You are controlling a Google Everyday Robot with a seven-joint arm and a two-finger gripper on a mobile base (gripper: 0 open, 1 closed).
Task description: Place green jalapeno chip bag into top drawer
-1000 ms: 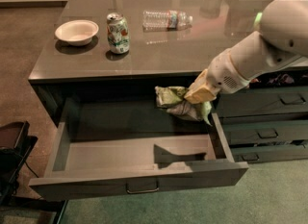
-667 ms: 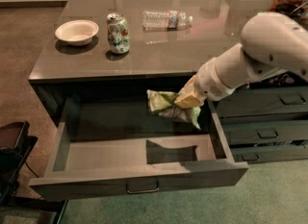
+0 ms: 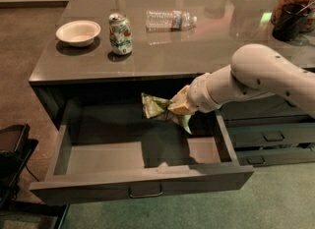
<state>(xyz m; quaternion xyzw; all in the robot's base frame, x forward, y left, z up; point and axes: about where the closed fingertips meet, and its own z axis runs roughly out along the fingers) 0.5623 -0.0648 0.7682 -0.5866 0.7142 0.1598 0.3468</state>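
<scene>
White arm [image 3: 256,75], tan pincer [image 3: 179,106] at tip

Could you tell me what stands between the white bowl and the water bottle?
In the camera view, the soda can stands there; the gripper holds the chip bag above the open top drawer.

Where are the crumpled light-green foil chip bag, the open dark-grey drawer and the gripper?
chip bag [image 3: 154,106]: camera view, left lobe.
drawer [image 3: 142,182]: camera view, front panel.
gripper [image 3: 177,108]: camera view, fingertips pinching bag over drawer.
</scene>
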